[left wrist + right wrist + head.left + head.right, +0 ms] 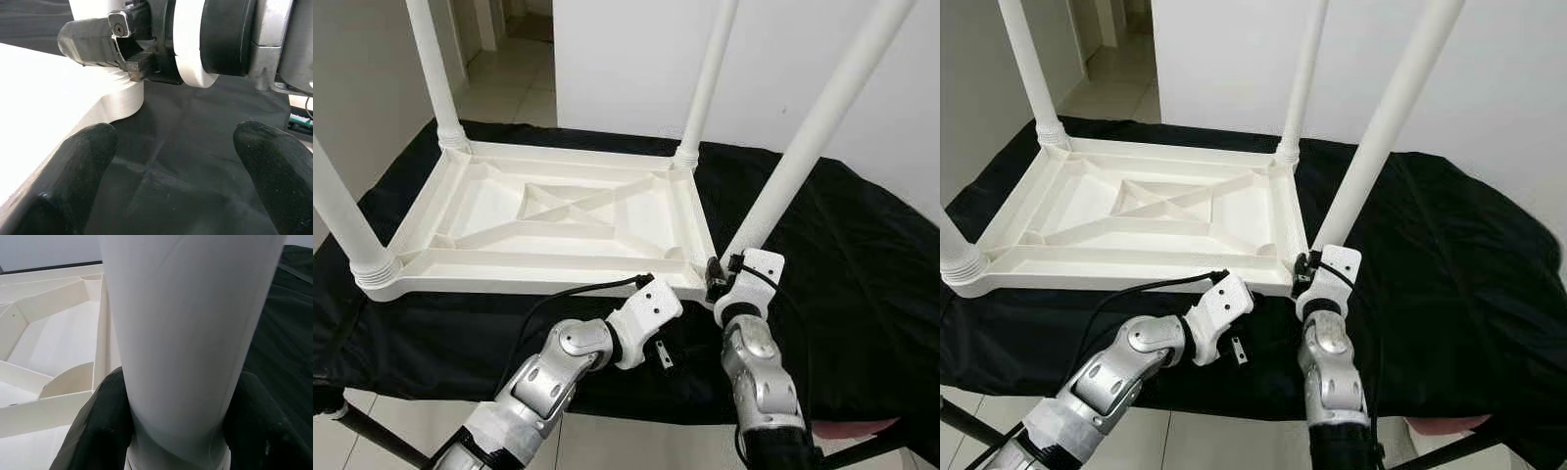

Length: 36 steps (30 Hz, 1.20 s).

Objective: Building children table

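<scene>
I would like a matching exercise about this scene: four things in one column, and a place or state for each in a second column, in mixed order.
Column one:
1. right tool
2. left tool
3. table top
4. black cloth

Column two:
A. lies upside down, legs pointing up
B. open, near the table corner
C. shut on the near right table leg
D. spread under the table top

Pairs: 1-C, 2-B, 3-A, 4-D
</scene>
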### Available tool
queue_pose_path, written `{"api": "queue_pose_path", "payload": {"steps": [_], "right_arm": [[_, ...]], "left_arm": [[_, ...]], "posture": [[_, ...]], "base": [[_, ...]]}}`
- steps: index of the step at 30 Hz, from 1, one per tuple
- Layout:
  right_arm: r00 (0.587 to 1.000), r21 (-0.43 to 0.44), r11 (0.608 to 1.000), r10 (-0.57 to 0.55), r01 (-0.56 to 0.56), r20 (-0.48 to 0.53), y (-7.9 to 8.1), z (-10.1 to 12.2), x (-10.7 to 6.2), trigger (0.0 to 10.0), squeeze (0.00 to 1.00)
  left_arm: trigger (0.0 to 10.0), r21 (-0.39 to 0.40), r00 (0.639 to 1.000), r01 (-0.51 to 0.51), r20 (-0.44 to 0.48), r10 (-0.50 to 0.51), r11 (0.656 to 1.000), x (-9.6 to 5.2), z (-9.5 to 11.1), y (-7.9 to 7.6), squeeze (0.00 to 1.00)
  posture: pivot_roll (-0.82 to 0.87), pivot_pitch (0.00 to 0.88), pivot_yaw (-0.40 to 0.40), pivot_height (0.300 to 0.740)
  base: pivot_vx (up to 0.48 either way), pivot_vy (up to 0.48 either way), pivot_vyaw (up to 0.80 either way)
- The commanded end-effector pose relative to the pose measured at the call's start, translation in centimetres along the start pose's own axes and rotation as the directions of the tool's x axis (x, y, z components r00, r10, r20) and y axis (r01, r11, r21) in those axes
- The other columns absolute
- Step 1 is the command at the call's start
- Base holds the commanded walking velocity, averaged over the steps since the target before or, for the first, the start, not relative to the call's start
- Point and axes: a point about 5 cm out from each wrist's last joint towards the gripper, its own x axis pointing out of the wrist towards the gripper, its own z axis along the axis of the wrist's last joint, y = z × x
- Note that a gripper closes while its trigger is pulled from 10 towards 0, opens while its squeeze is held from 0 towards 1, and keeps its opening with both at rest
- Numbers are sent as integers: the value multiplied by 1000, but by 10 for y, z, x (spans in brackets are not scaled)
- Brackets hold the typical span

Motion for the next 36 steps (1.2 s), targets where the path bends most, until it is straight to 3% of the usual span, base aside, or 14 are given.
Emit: {"api": "queue_pose_path", "payload": {"steps": [1, 3, 4, 7, 11, 17, 18, 19, 20, 22, 24, 30, 31, 36], "right_arm": [[993, -13, 1000, -24, 23, -111, -7, -21, -5, 10000, 0], [995, -30, 999, -30, 28, -97, -8, -18, -5, 10000, 0], [995, -33, 999, -37, 34, -89, -10, -15, -5, 10000, 1000], [997, -47, 998, -38, 34, -72, -11, -11, -6, 10000, 1000], [999, -154, 988, 18, -13, 28, -13, -4, -5, 10000, 1000], [990, -123, 982, 144, -143, 3, -17, -10, -1, 10000, 1000], [981, -135, 972, 192, -191, -9, -16, -12, 0, 10000, 761], [975, -142, 965, 222, -222, -17, -16, -12, 0, 10000, 761], [970, -155, 958, 242, -242, -21, -17, -13, 1, 10000, 0], [967, -162, 954, 253, -254, -24, -18, -13, 1, 10000, 0], [927, -197, 907, 373, -373, -40, -20, -12, 4, 10000, 0], [859, -247, 826, 509, -507, -59, -24, -9, 8, 10000, 0], [819, -282, 776, 568, -565, -77, -32, -6, 12, 10000, 0], [797, -302, 745, 596, -594, -97, -40, -2, 19, 10000, 0]], "left_arm": [[10000, 9, 1000, 22, -10, -22, 1000, 1, -1, -5, 0], [10000, 9, 1000, 22, -10, -22, 1000, 1, -1, -5, 0], [10000, 10, 1000, 23, -10, -23, 1000, 1, -1, -5, 0], [10000, 11, 1000, 25, -10, -25, 1000, 1, -1, -5, 0], [10000, 10, 1000, 25, -10, -24, 1000, 1, -2, -6, 0], [10000, 9, 1000, 22, -10, -22, 1000, 2, -2, -5, 0], [10000, 9, 1000, 22, -10, -22, 1000, 2, -2, -5, 0], [10000, 9, 1000, 22, -10, -22, 1000, 2, -2, -5, 0], [10000, 10, 1000, 22, -10, -22, 1000, 2, -1, -5, 0], [10000, 10, 1000, 22, -10, -22, 1000, 2, -1, -5, 0], [10000, 12, 1000, 22, -9, -22, 1000, 2, -1, -5, 0], [10000, 13, 1000, 21, -9, -21, 1000, 2, -1, -4, 0], [10000, 14, 1000, 20, -11, -20, 1000, 1, -1, -4, 0], [10000, 17, 1000, 18, -11, -18, 1000, 1, -1, -3, 0]], "posture": [[52, 28, -73, 740], [49, 26, -73, 740], [49, 26, -73, 740], [49, 26, -73, 740], [50, 21, -76, 740], [50, 18, -77, 740], [50, 17, -76, 740], [50, 17, -76, 740], [50, 17, -76, 740], [50, 17, -76, 740], [50, 17, -73, 740], [52, 16, -72, 740], [57, 14, -72, 740], [58, 12, -71, 740]], "base": [[0, 0, 0], [0, 0, 0], [0, 0, 0], [0, 0, 0], [0, 0, 0], [0, 0, 0], [0, 0, 0], [0, 0, 0], [0, 0, 0], [0, 0, 0], [0, 0, 0], [0, 0, 0], [0, 0, 0], [0, 0, 0]]}}
